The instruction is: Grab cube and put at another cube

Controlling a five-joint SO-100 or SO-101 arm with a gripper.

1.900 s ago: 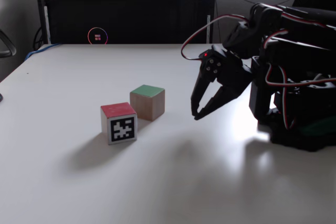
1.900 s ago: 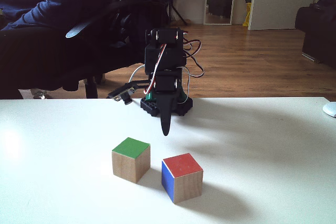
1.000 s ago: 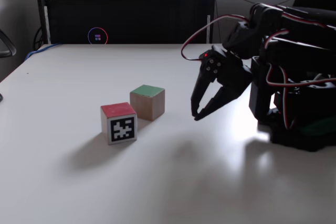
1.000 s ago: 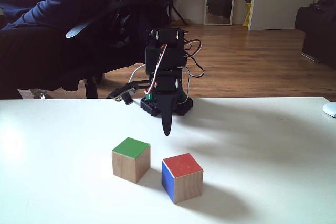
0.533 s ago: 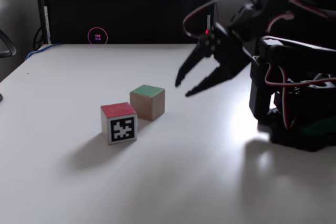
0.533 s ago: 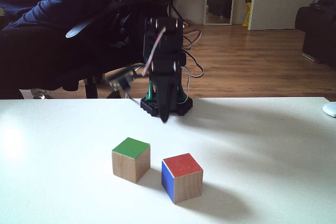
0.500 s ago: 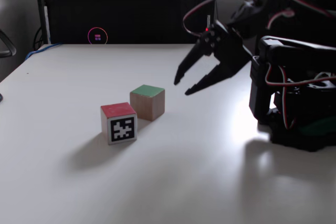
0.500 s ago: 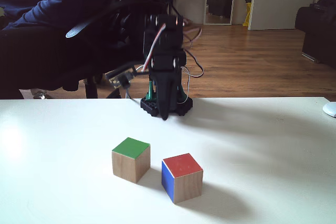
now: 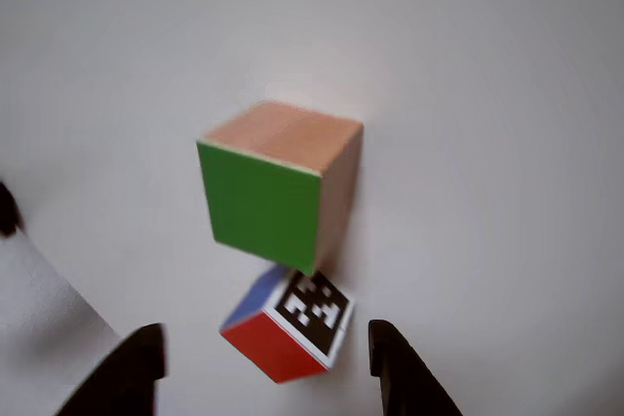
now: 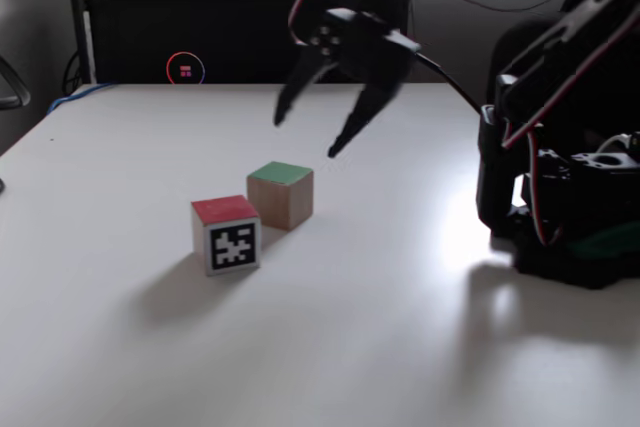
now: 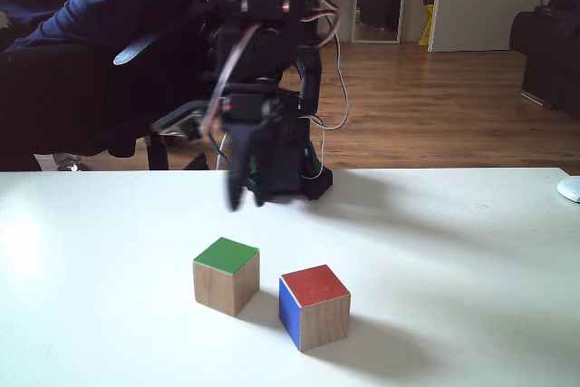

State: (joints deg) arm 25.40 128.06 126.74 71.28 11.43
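Observation:
The cube is light wood with a green top face and rests on the white table; it also shows in another fixed view and in the other view. Another cube, with a red top and a black-and-white marker face, stands close beside it; its blue side shows in another fixed view, and its marker in the other view. My gripper hangs open in the air just above and behind the green-topped cube, holding nothing. It appears blurred from the front. Two dark fingertips frame the bottom of the other view.
The arm's base stands at the table's right. A black cabinet with a glowing ring sits behind the table. A person in dark clothes sits on a chair beyond the far edge. A white mouse lies at the right edge.
The gripper has risen from low beside the base and swung out over the table to above the green-topped cube, opening. Neither cube has moved.

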